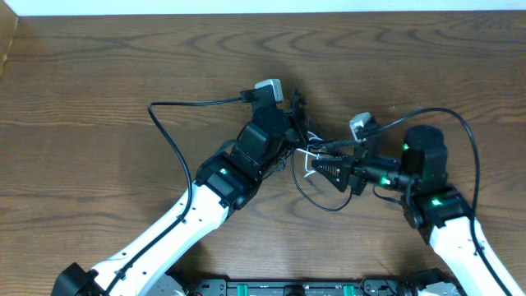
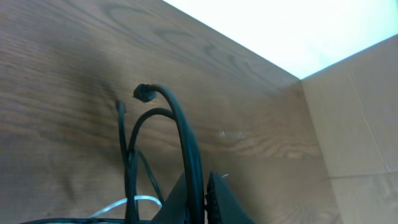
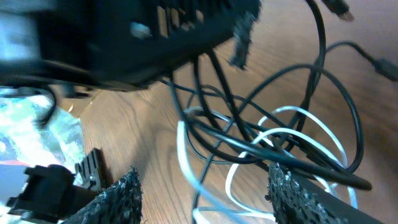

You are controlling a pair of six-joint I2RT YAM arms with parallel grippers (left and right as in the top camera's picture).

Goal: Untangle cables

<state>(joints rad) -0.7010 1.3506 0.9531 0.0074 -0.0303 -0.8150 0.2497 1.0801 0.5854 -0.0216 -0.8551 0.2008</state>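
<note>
Tangle dead ahead of the right gripper (image 3: 202, 196); its jaws stand wide, nothing gripped.
The thin black cables (image 3: 245, 140) and looped white cable (image 3: 292, 108) hang above the brown wooden table (image 1: 99, 66) between both arms, strands running crosswise to the right fingers; the left gripper (image 2: 200, 202) pinches one black cable (image 2: 186, 143) upright.

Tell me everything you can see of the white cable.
The white cable is thin, smooth and plastic-looking, hanging in several loose loops above the wooden table. Several black cables cross over and under it. Its loops lie between the open fingers of the right gripper, ungripped. Its ends are not visible.
</note>
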